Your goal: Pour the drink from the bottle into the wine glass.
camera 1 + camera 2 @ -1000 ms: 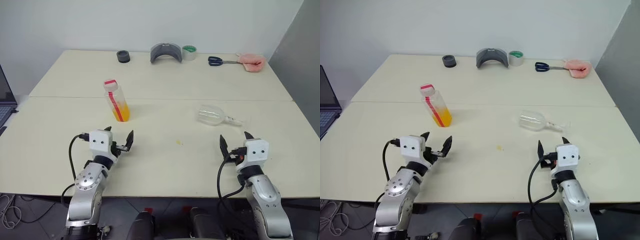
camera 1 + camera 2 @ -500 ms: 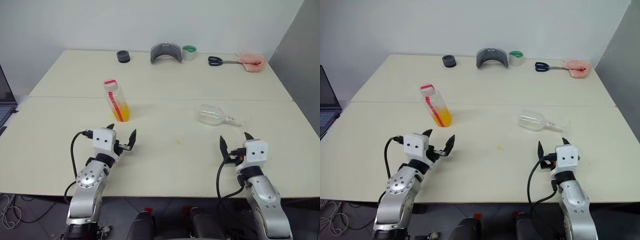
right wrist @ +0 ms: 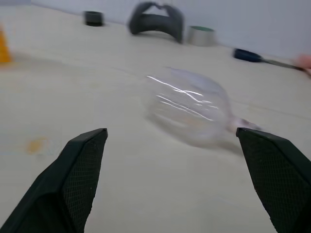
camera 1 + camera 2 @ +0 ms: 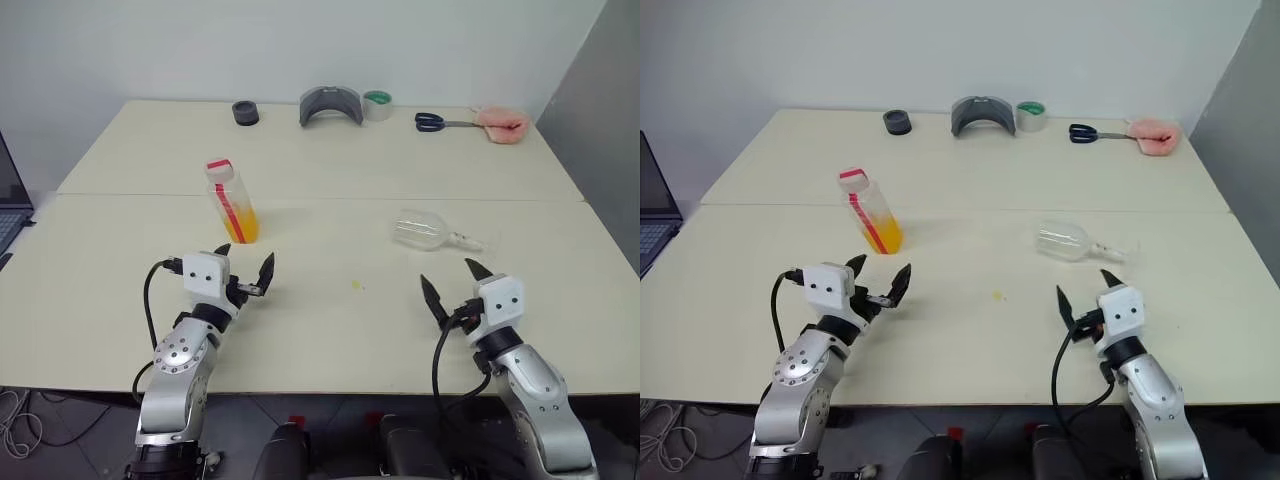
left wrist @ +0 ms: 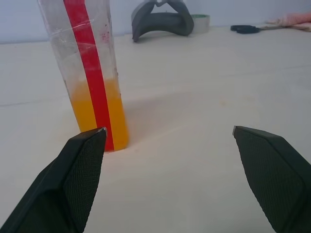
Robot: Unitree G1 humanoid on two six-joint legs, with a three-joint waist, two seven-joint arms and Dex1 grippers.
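Done so far: nothing yet — no pouring has begun, I think.
Bottle: the small clear plastic bottle with a red stripe and a red-and-white cap (image 4: 231, 201) stands upright with its cap on, just ahead of the left gripper (image 4: 246, 270), not touching it.
Drink: the orange-yellow drink (image 5: 99, 115) sits low in the bottle.
Glass: the clear stemmed wine glass (image 4: 430, 231) lies on its side ahead of the right gripper (image 4: 453, 280), apart from it.
Left gripper: wide open, holding nothing.
Right gripper: wide open, holding nothing.
Left to do: stand the glass up, take the cap off, lift the bottle and pour.
Head views: both arms and the whole cream table (image 4: 330, 330) at once.
Left wrist view: the drink level up close.
Right wrist view: the glass bowl — empty — up close.
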